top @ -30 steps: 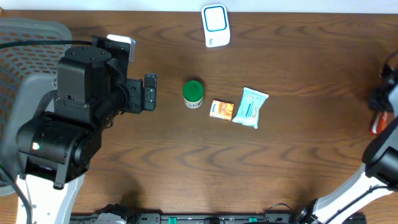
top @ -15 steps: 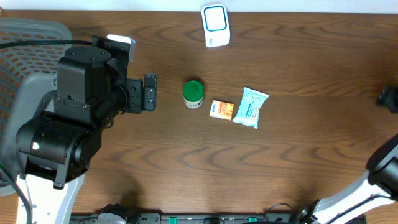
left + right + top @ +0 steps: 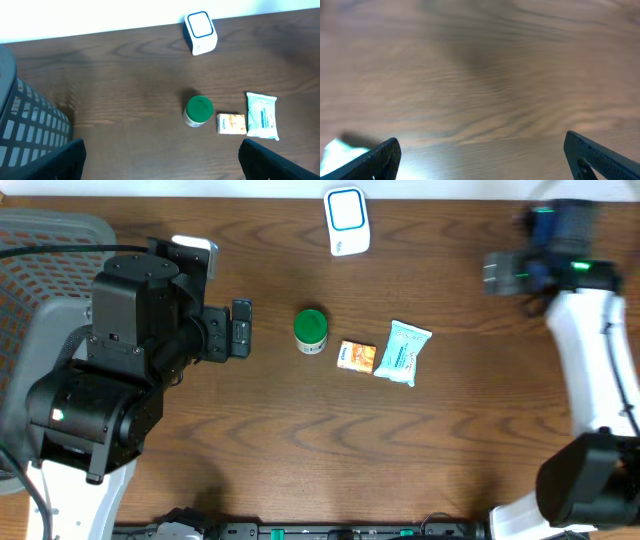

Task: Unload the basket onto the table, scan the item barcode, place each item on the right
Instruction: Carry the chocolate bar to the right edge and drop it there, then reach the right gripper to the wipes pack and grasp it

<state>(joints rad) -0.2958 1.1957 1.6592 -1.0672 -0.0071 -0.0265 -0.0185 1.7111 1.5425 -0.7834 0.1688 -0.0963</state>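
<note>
**Both grippers spread wide, three items lying in a row**

We are looking down on a dark wooden table (image 3: 300, 450). Near its middle, three items are sitting in a short row. A green-lidded jar (image 3: 311, 330) is standing upright on the left. A small orange packet (image 3: 356, 357) is lying just beside it. A pale blue wipes pack (image 3: 402, 352) is lying close against the packet's other side, and we cannot tell whether they touch. The white scanner (image 3: 347, 220), with its blue-outlined face, is sitting at the far edge, well apart from the row.

The left gripper (image 3: 242, 327) is hovering near the jar on its left, not touching it. Its jaws are standing wide and gripping nothing. In the left wrist view its fingertips (image 3: 42, 162) are showing at the bottom corners with bare table between them. A grey mesh basket (image 3: 40, 240) is sitting at the left edge.

The right gripper (image 3: 500, 272) is hanging over the far right of the table, blurred from overhead. Its own view is smeared too, yet its fingers (image 3: 605, 157) are standing far apart with only wood grain between them: released, holding nothing.
</note>
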